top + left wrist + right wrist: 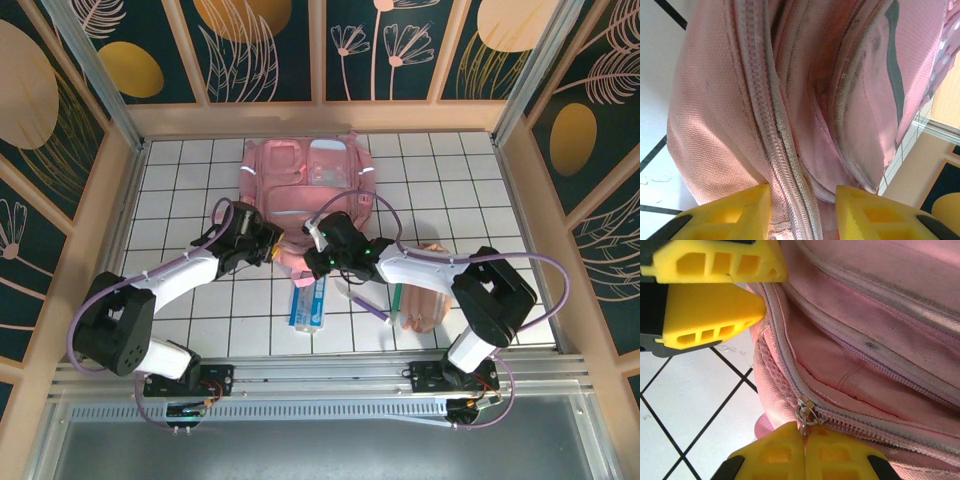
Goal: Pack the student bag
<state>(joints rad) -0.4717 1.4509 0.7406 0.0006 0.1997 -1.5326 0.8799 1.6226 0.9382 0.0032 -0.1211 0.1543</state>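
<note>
Two claws meet at the near end of the student bag [305, 178], which lies flat in the far middle of the white tiled table [190, 195] with its front pockets facing up. The right claw [805, 447] is closed tight, its yellow fingertips pressed together on the small metal zip pull [803, 415] at the bag's near corner, where a zip line runs away to the right along the pink fabric. The left claw [803, 197] reaches in from the left, just beside the right one. Its fingers [747, 212] stand narrowly apart with the raised zip seam [775, 140] of the bag between them. Pink fabric touches both inner faces, but I cannot tell whether they are pinching it or only straddling it. Nearer than the bag, a blue and white tube [308, 302] lies on the tiles just below the two claws. To the right of it, partly under the right arm, lie a thin purple pen [370, 304], a green pen [397, 298] and a peach-pink pouch [426, 302], all well apart from the bag.
</note>
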